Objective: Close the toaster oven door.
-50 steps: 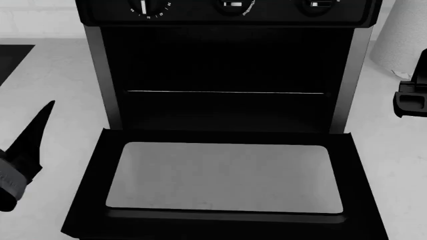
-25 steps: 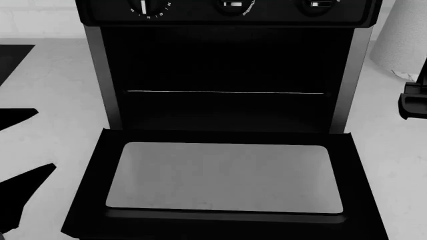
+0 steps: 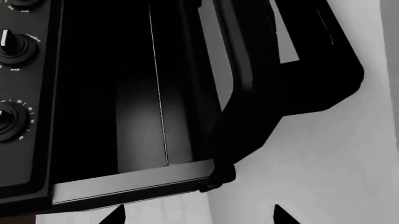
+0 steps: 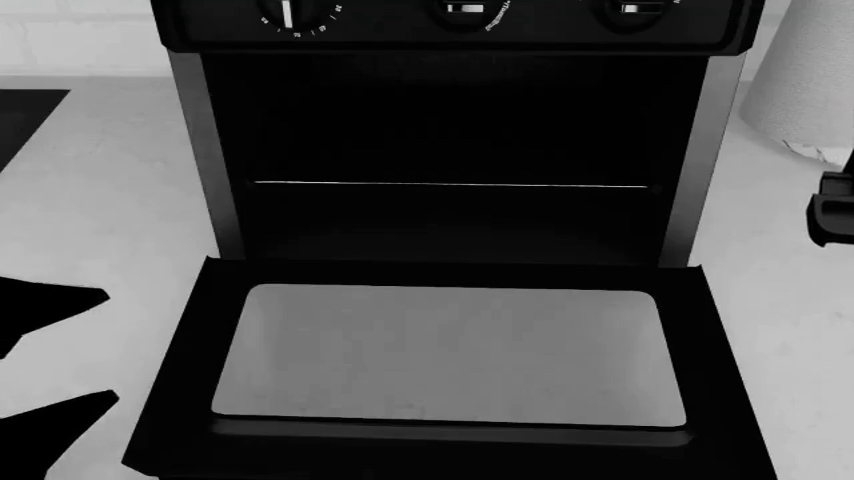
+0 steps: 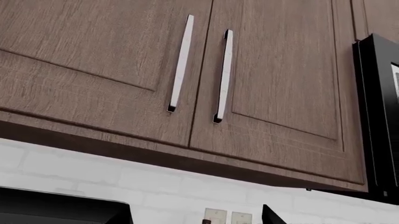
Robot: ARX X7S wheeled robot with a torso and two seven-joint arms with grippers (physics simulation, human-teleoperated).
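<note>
Left tool (image 4: 34,355), jaws spread and holding nothing, is seen shifted closer to the left edge of the toaster oven door (image 4: 447,352), which lies fully open and flat over the table (image 4: 107,180), so closing is judged not yet begun.

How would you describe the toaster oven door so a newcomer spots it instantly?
Find the toaster oven, the black box with knobs on top, centred on the pale counter. The toaster oven door lies folded down flat before its dark cavity. Its large grey glass window sets it apart from everything else.
</note>
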